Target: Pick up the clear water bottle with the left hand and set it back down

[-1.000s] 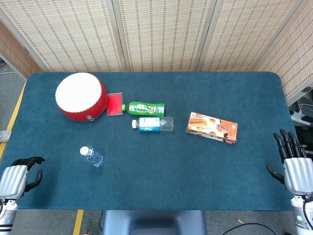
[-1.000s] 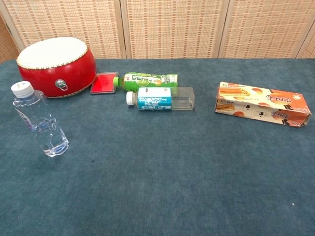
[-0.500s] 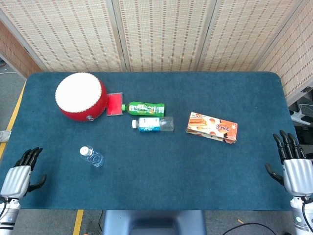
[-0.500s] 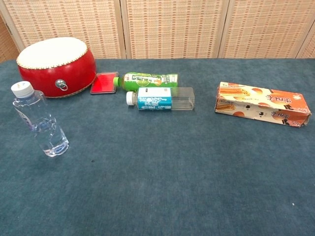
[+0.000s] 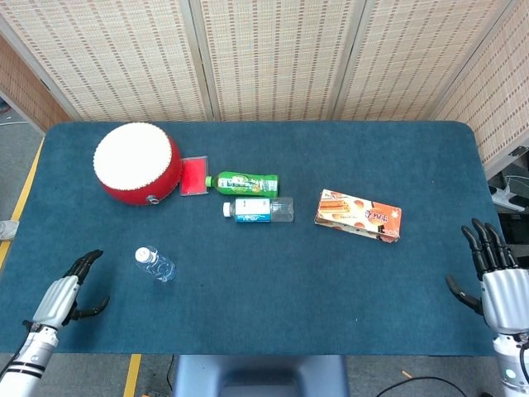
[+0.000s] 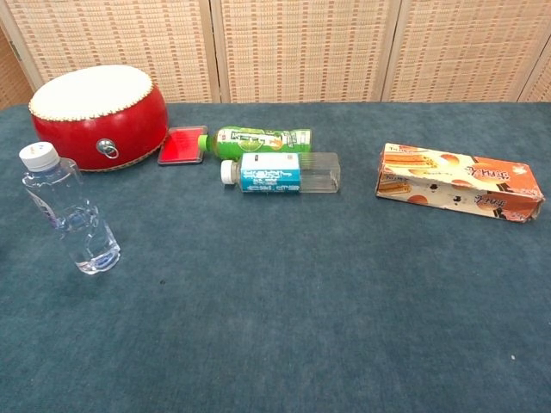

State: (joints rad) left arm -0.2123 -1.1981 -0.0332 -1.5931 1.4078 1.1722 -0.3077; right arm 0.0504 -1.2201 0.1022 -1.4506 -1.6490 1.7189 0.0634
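Water bottle: your clear water bottle (image 6: 73,214) stands upright with a white cap on the blue table (image 5: 273,306), near the front left, on its own.
Left hand: your left hand (image 5: 68,291) sits low at the table's near left edge, just left of the bottle and apart from it — fingers spread, nothing in it. Only the head view shows it.
Right hand: your right hand (image 5: 494,277) is at the near right edge, well apart from everything on the table; fingers point up and apart, holding nothing.
Drum: a red drum (image 6: 96,116) with a pale top stands at the far left, beyond the bottle.
Red card: a small flat red piece (image 6: 182,144) lies just right of the drum, between it and the green bottle.
Green bottle: a green bottle (image 6: 258,138) lies on its side near the middle, cap end pointing left.
Blue-label bottle: a clear bottle with a blue label (image 6: 280,172) lies on its side just in front of the green one — parallel to it, white cap to the left.
Box: an orange snack box (image 6: 459,182) lies flat on the right side, well apart from the bottles.
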